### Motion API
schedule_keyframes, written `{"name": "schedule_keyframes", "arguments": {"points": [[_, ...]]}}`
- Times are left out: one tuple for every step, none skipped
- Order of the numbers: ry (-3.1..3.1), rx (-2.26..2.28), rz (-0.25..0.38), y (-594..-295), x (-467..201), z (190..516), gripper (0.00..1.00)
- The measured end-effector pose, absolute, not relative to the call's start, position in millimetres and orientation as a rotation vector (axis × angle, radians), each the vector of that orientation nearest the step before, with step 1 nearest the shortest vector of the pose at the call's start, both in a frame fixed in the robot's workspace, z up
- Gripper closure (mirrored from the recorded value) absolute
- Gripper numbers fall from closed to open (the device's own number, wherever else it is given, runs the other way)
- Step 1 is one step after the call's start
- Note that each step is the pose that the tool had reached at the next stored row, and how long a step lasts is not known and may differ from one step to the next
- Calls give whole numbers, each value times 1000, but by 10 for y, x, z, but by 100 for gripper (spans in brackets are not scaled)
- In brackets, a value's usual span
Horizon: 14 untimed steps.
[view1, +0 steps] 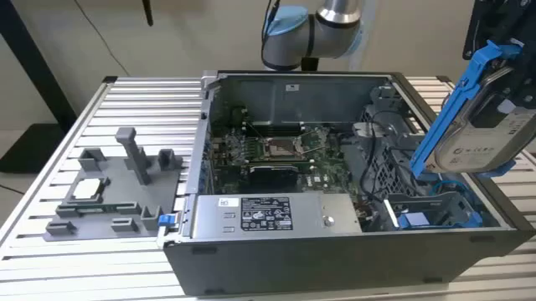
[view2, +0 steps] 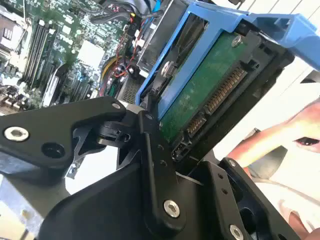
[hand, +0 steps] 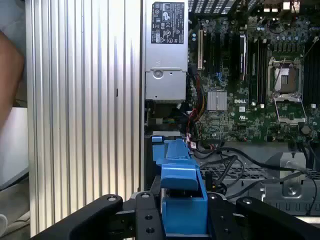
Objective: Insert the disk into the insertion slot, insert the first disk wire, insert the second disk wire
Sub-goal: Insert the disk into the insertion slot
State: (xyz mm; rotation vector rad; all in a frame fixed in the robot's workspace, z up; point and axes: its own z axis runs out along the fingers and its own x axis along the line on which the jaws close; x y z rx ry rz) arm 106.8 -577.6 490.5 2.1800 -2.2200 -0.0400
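Pincer (view2: 186, 146) clenched on disk (view1: 479, 135); black fingers (view2: 154, 165) either side of it. Disk airborne, tilted, white label toward exterior camera, blue carrier along edges. Second wrist view: green circuit-board face and connector row. Disk hangs over open computer case (view1: 335, 251) at exterior view's right, above insertion slot (view1: 431, 210) and apart from it. Blue parts at slot mouth. Motherboard (view1: 277, 150) and power-supply box (view1: 268, 213) inside case. Case on ribbed metal table (view1: 142, 106); grey fixture (view1: 117, 182) beside case, exterior view's left.
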Motion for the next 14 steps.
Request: {"name": "schedule_keyframes", "arguments": {"points": [[-2220, 2180, -40, -5776, 1068, 4905, 100], [-2220, 2180, -40, -5776, 1068, 4905, 100], [-2220, 2180, -40, -5776, 1068, 4905, 100], [-2220, 2180, -40, -5776, 1068, 4905, 100], [-2220, 2180, -40, -5776, 1068, 4905, 100], [-2220, 2180, -40, -5776, 1068, 4905, 100], [-2220, 2180, -40, -5776, 1068, 4905, 100], [-2220, 2180, -40, -5776, 1068, 4901, 100], [-2220, 2180, -40, -5776, 1068, 4897, 100], [-2220, 2180, -40, -5776, 1068, 4893, 100], [-2220, 2180, -40, -5776, 1068, 4888, 100], [-2220, 2180, -40, -5776, 1068, 4881, 100], [-2220, 2180, -40, -5776, 1068, 4872, 100], [-2220, 2180, -40, -5776, 1068, 4862, 100]]}}
